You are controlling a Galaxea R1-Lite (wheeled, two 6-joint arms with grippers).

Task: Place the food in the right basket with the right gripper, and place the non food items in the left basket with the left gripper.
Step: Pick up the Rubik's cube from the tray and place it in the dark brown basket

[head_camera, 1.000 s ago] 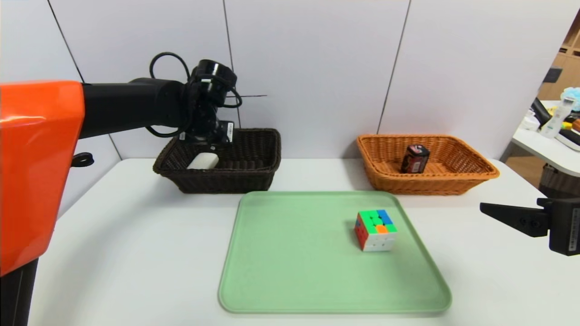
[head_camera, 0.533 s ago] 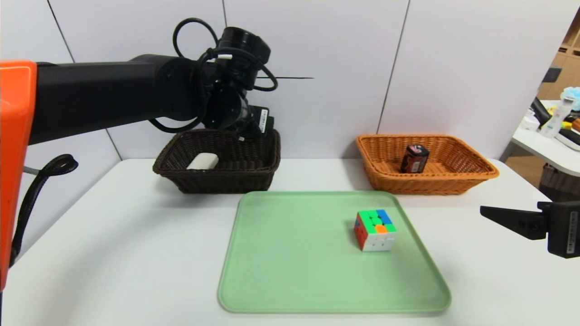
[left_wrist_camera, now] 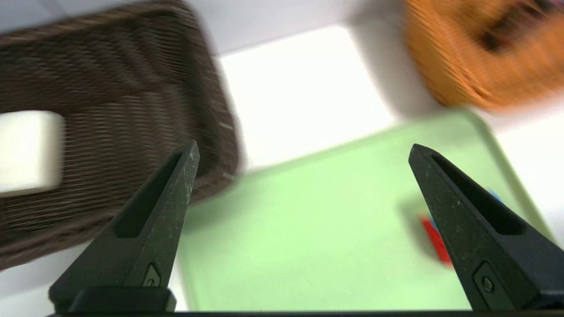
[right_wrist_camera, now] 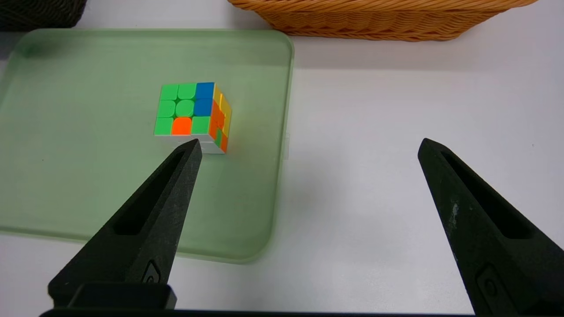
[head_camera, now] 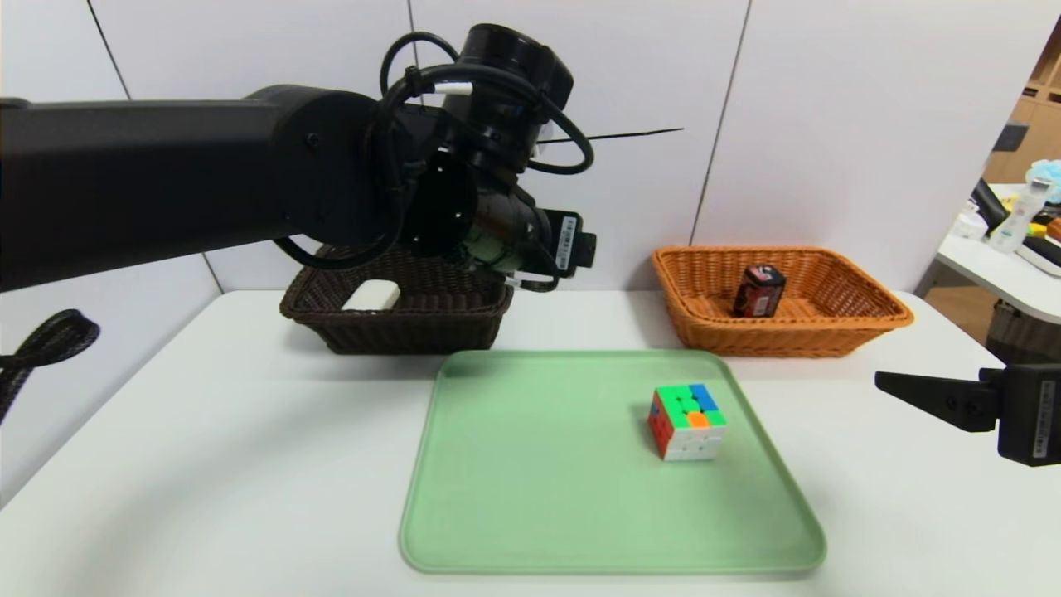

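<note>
The puzzle cube [head_camera: 686, 420] [right_wrist_camera: 189, 114] sits on the right part of the green tray [head_camera: 539, 481]. In the dark brown left basket [head_camera: 431, 323] [left_wrist_camera: 123, 101] lies the white soap bar [head_camera: 371, 295] [left_wrist_camera: 28, 152]. The black food packet [head_camera: 758, 291] stands upright in the orange-tan right basket [head_camera: 862, 319]. My left gripper [left_wrist_camera: 304, 149] is open and empty, held high between the dark basket and the tray; only a red sliver of the cube [left_wrist_camera: 434, 240] shows beside one finger. My right gripper [right_wrist_camera: 308, 147] [head_camera: 883, 381] is open and empty, well above the table right of the tray.
The tray [right_wrist_camera: 66, 154] lies mid-table in front of both baskets. The orange basket's wall [right_wrist_camera: 379, 17] [left_wrist_camera: 476, 61] is at the back right. A wall stands just behind the baskets. Another table with bottles [head_camera: 1015, 220] is off to the far right.
My left arm has risen out of the dark basket and swung right toward the tray, leaving the soap bar lying in the basket. The right arm has not moved.
</note>
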